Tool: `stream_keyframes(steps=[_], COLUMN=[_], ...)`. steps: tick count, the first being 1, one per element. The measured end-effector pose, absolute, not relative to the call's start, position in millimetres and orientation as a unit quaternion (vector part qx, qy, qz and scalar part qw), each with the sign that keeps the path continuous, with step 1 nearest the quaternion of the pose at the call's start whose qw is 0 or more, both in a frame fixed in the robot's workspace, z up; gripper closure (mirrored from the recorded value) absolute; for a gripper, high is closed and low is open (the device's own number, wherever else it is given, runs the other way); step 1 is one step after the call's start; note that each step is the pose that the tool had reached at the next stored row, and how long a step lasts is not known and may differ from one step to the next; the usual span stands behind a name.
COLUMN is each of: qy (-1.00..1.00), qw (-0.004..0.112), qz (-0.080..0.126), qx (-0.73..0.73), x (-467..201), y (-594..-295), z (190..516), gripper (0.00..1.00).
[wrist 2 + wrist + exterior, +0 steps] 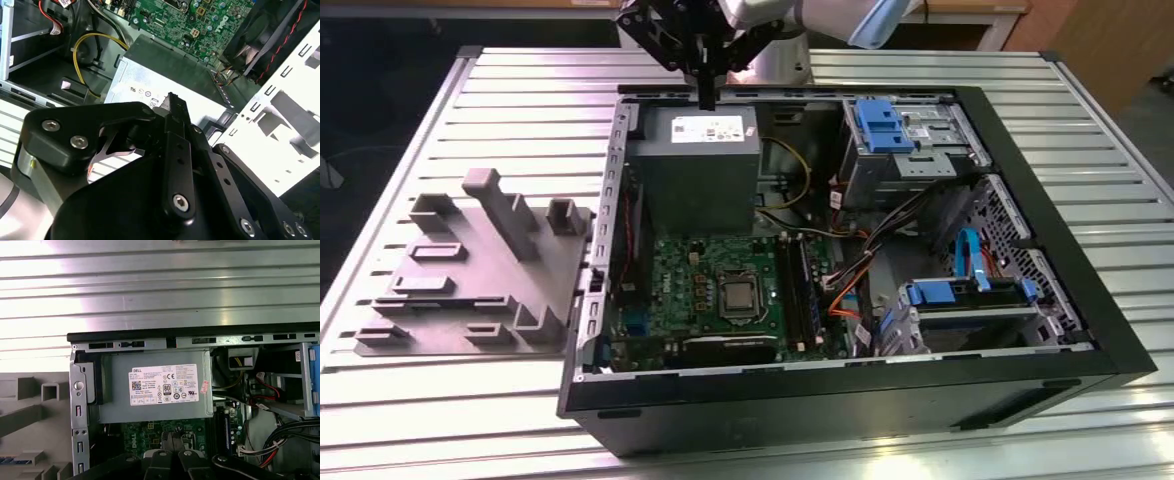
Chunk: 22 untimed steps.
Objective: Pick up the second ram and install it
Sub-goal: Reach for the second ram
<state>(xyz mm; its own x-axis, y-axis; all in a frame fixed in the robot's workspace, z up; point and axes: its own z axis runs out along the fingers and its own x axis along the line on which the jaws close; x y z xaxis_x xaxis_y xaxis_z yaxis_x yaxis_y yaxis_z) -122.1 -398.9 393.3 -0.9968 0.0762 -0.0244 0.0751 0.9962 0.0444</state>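
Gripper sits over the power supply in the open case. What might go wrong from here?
The gripper hangs just above the power supply, close to the case wall; a low move toward the motherboard might clip either.
Loose cables lie right beside the memory slots and might snag or hinder seating a stick there.

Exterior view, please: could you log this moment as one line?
arm: black gripper over grey metal power supply box | case: open black computer tower | held item: none
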Motion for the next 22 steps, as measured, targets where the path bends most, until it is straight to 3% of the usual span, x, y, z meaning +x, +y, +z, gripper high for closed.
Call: stream_keyframes(steps=[22], qy=[0.999], qw=[0.014], qz=[0.022], qx=[0.038], x=[-162.5], y=[-398.9], z=[392.1], gripper=[0.9])
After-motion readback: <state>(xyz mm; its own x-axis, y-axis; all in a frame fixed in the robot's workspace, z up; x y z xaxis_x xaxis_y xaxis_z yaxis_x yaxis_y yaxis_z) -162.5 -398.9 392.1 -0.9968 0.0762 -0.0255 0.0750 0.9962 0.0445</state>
